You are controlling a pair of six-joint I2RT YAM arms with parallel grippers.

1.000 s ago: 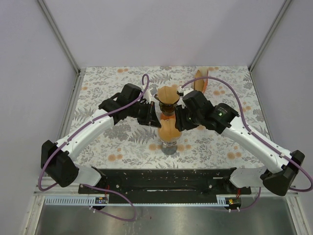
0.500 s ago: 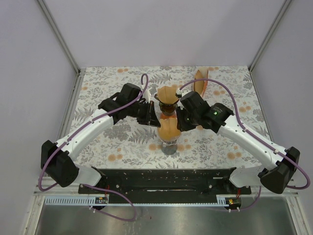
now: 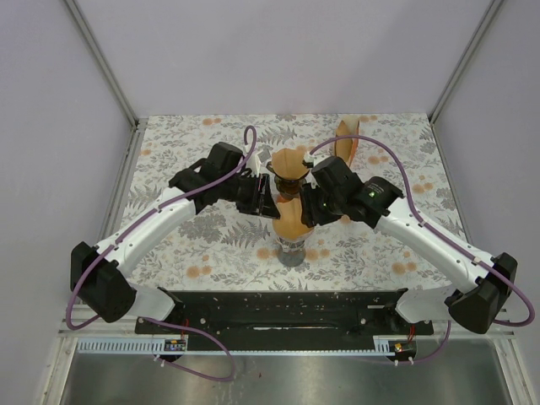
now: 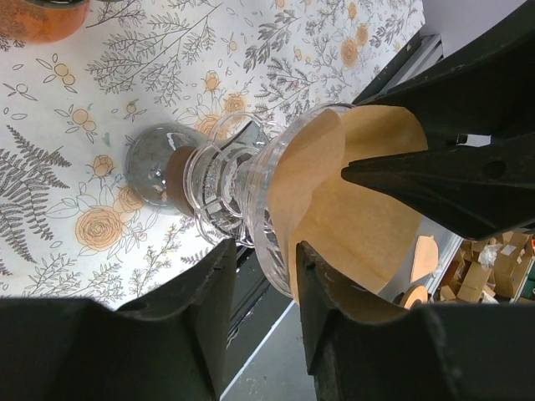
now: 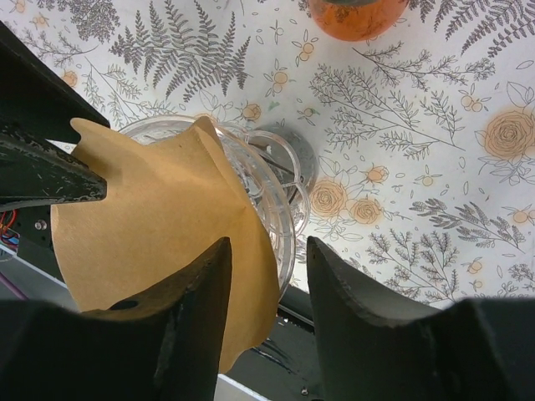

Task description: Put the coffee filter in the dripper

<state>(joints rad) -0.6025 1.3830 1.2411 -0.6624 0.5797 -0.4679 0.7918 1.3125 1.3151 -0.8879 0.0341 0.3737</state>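
Observation:
The clear glass dripper [image 3: 292,246] stands on a glass base near the table's front middle. The brown paper coffee filter [image 3: 290,221] sits in its cone, flared above the rim. My left gripper [image 3: 272,207] is at the filter's left side and my right gripper [image 3: 307,211] at its right. In the left wrist view the gripper [image 4: 266,248] is open, with the dripper's [image 4: 251,188] rim between its fingers and the filter [image 4: 359,192] against the right one. In the right wrist view the gripper [image 5: 267,246] is open astride the filter's [image 5: 150,225] edge and the dripper's [image 5: 272,196] rim.
A second brewer [image 3: 288,166] with a filter in it stands just behind, on an orange-brown vessel [image 5: 355,17]. A stack of spare filters [image 3: 348,139] leans at the back right. The black mounting rail [image 3: 287,308] runs close in front of the dripper.
The left jaws, shut a second ago, have opened at the filter's edge. The right jaws narrowed, then widened again. Both arms have stayed close against the dripper.

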